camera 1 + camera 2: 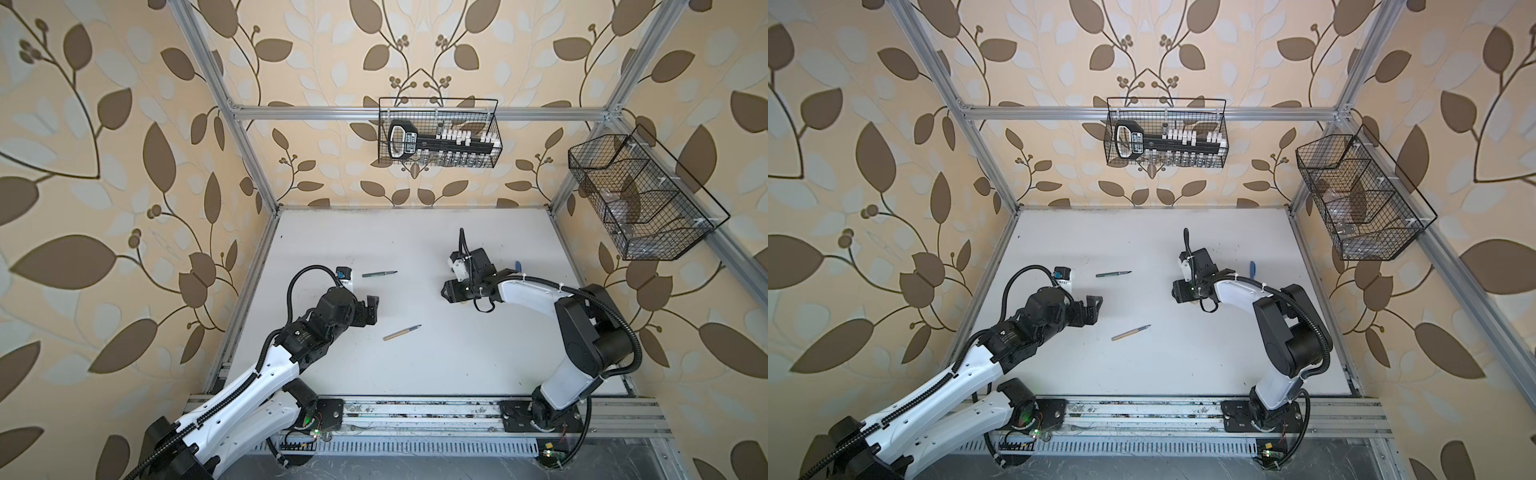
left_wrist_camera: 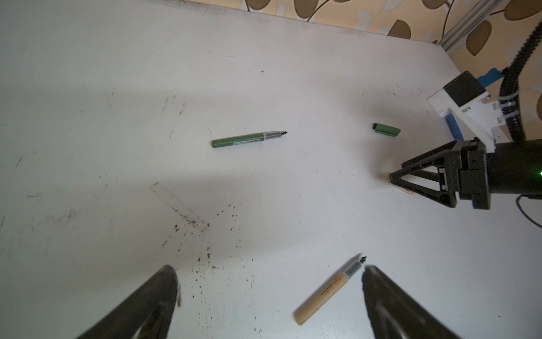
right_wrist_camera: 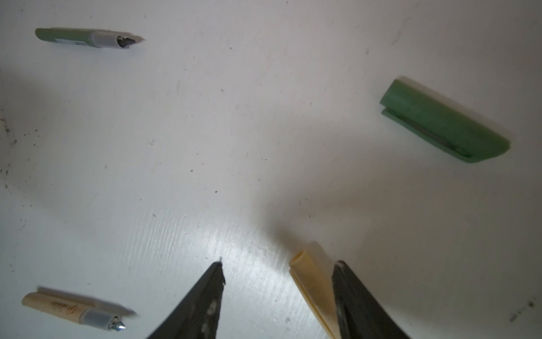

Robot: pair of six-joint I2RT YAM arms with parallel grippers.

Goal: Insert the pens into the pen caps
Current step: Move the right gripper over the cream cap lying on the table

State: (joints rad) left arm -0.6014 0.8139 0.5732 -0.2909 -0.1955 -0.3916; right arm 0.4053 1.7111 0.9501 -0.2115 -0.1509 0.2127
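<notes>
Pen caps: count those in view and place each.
2. The green cap lies alone on the table; the tan cap sits inside the open right gripper, against one finger. A third may be hidden behind the right arm.

Three pens, green pen (image 1: 379, 273), tan pen (image 1: 401, 333), blue pen (image 1: 518, 266); two caps, green cap (image 2: 386, 129), tan cap (image 3: 311, 281); two wire baskets (image 1: 457, 116) (image 1: 665, 245).

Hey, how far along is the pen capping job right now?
Nothing visibly capped yet. The green pen and tan pen lie bare-tipped, the green cap loose. In hand: the right gripper, open, straddles the tan cap; left gripper open, empty. Left: both cappings; the blue pen is mostly hidden.
</notes>
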